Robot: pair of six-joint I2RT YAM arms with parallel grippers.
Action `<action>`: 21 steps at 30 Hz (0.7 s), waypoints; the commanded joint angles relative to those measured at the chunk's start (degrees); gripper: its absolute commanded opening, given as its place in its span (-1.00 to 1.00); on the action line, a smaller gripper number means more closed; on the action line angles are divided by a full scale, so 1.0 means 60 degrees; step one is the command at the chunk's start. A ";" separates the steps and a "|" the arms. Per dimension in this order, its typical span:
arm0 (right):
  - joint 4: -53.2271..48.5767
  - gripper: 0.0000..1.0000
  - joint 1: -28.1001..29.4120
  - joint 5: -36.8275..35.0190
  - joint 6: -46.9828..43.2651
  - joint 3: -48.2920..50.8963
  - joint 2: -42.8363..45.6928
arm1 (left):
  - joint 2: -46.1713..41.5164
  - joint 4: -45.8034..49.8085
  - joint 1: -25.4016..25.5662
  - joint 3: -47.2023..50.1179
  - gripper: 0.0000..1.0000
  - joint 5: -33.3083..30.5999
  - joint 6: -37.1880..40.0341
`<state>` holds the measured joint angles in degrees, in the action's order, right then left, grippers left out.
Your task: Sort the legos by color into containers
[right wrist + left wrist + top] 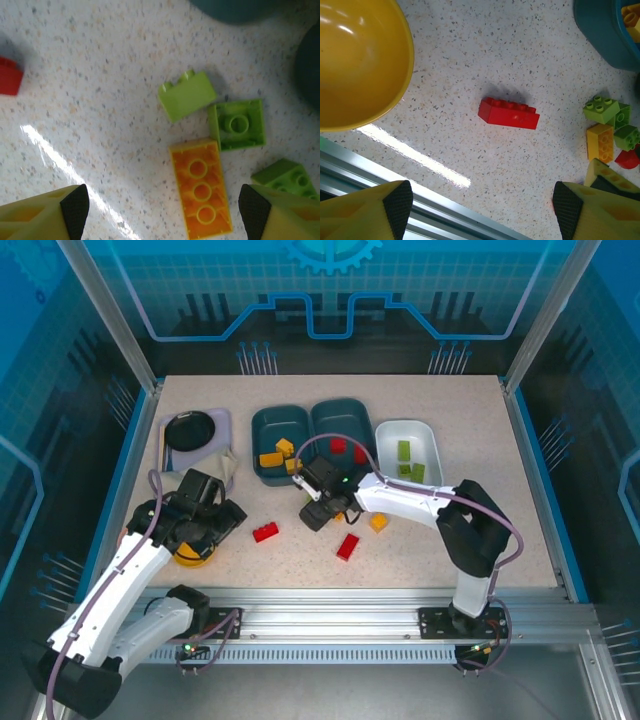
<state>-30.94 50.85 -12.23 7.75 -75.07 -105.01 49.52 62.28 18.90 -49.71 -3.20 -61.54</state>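
Seen from above, one dark teal plastic bin (275,425) holds yellow bricks (270,459), its teal twin (345,418) red, the white plastic bin (425,440) green; sorting looks part done; at the left wrist, the left gripper (482,207) hangs spread, empty, a long red plastic brick (509,113) lying ahead on the table; at the right wrist, the right gripper (160,210), also spread and empty, overlooks an upturned orange-yellow brick (202,187) just beside light green bricks (186,95); next it should straddle one, sparing neighbours.

The right gripper (162,215) hangs over the speckled table (100,75), fingers spread wide with nothing between them. Below lies an orange-yellow brick (201,187), just beside a square green brick (236,125). A tilted green brick (187,95) and a third green brick (287,177) sit near, and a red brick (9,76) well apart.
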 commanded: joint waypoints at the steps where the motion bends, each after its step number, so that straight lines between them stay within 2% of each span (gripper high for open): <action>1: -0.0268 0.62 -0.0065 -0.0430 0.0086 -0.0963 -0.0658 | 0.0028 -0.0137 -0.0047 0.0045 0.55 0.0127 0.0028; 7: -0.1277 0.57 -0.0431 -0.0243 -0.0128 -0.2410 -0.1922 | -0.0003 -0.0167 -0.0029 -0.0016 0.55 0.0123 0.0090; 15: -0.1435 0.45 -0.0532 0.0295 -0.0424 -0.3031 -0.2527 | -0.0020 -0.0090 -0.0033 -0.0115 0.54 0.0084 0.0149; 21: -0.1513 0.28 -0.0552 0.0671 -0.0490 -0.3261 -0.2804 | 0.0009 -0.0075 -0.0029 -0.0128 0.55 0.0102 0.0135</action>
<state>-38.09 48.12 -10.44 5.43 -92.82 -120.20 49.54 61.19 18.90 -49.71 -3.20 -61.41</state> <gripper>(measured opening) 0.647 0.773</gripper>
